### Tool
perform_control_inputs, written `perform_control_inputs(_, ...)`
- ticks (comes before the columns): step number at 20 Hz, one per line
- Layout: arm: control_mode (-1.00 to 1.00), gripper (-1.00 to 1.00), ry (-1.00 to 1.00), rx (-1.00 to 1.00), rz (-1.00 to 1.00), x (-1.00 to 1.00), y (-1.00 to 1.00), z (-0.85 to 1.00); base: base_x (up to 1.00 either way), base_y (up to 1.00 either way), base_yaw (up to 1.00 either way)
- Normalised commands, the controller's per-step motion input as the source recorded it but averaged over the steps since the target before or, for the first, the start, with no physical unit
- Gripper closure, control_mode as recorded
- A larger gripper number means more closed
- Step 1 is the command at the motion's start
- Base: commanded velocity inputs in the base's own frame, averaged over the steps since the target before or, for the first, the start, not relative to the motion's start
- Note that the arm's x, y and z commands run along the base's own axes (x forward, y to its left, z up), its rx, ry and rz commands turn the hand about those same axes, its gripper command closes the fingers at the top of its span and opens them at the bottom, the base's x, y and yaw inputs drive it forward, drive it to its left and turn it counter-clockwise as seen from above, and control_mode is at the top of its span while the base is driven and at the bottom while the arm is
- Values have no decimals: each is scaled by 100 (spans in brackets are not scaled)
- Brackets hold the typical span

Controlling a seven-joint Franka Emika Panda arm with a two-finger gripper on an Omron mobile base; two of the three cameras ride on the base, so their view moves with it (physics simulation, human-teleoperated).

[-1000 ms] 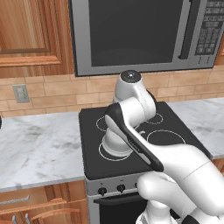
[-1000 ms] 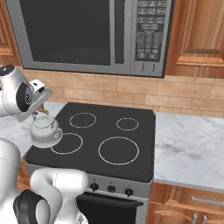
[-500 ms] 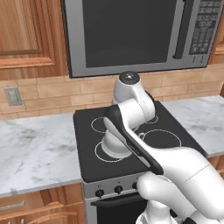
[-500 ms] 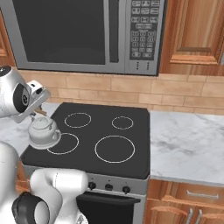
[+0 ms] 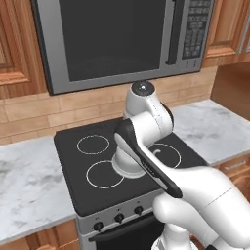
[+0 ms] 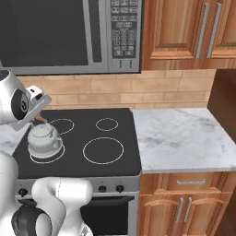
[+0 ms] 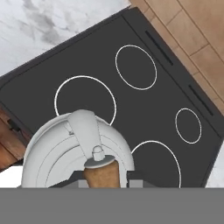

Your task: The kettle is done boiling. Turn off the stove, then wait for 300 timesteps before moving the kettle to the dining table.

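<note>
The silvery-white kettle [image 6: 44, 139] hangs just over the front-left burner of the black stove [image 6: 115, 159], its wooden handle bar up at my gripper [image 6: 39, 120]. In the hand view the kettle [image 7: 74, 151] sits right below me and my gripper [image 7: 103, 181] is shut on its brown bar, above the stove [image 7: 144, 105]. From the left base view the arm covers most of the kettle [image 5: 126, 166] on the stove [image 5: 93, 195]. Small black knobs [image 6: 102, 188] line the steel front panel. The dining table is out of view.
A steel microwave [image 6: 69, 32] hangs above the cooktop against the brick backsplash. A marble counter [image 6: 179, 138] with wooden cabinets below runs to the stove's right, and another counter [image 5: 29, 185] lies to its left. Wooden wall cabinets [image 6: 184, 32] hang at upper right.
The whole picture has slid left, so the base has turned to the right. The kettle stays in my gripper and now stands farther right over the cooktop.
</note>
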Motion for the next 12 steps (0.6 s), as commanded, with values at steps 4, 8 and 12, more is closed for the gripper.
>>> perform_control_inputs(4,100,100,0,0,0,0,0,0,-17,-6,-28)
perform_control_inputs(8,100,100,0,0,0,0,0,0,-22,-12,-29)
perform_control_inputs(12,100,100,0,0,0,0,0,0,-24,-10,-34)
